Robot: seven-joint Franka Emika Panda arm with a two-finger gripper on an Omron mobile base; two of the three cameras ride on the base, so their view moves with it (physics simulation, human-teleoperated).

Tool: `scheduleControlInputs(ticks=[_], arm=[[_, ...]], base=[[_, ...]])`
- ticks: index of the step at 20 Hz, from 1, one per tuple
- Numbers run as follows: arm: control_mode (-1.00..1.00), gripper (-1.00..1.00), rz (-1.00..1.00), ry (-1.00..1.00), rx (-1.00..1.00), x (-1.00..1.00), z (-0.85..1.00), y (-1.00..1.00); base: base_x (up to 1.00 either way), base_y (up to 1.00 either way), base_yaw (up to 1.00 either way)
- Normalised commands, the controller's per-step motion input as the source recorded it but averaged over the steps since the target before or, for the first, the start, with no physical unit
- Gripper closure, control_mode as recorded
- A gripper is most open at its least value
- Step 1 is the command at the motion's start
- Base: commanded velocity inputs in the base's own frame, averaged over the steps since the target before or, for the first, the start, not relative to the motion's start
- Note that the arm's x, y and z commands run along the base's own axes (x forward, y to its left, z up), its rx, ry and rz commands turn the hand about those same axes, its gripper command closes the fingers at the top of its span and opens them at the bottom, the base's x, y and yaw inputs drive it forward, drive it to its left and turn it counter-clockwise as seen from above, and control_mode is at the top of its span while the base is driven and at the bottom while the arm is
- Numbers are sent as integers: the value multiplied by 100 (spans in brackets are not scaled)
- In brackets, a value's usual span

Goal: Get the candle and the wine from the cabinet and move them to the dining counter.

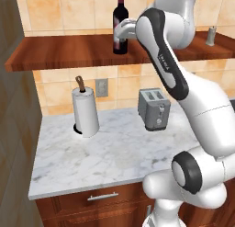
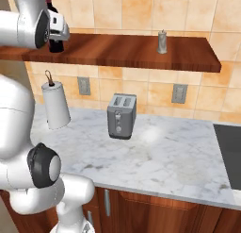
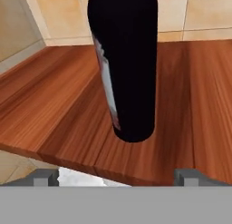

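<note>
Hand view: the pincer [image 3: 118,175] is open before the tall dark glass wine bottle [image 3: 123,64] — push in straight, then squeeze low on the brown wooden shelf [image 3: 54,100].

A white paper towel roll [image 1: 86,112] on a dark-tipped holder stands left of centre on the marble worktop [image 1: 110,152], a grey two-slot toaster [image 1: 154,109] sits to its right near the tiled wall's outlet [image 1: 101,87], and a black cooktop [image 2: 229,149] fills the right edge.
</note>
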Motion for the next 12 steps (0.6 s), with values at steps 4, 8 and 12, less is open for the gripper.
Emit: scheduleControlInputs(ticks=[4, 8, 12], arm=[[-100, -100, 9, -4, -6, 21, -3, 9], [-100, -100, 6, 0, -2, 44, -5, 7], [-100, -100, 0, 0, 0, 51, -1, 2]], base=[[0, 0, 0], [0, 0, 0], [0, 0, 0]])
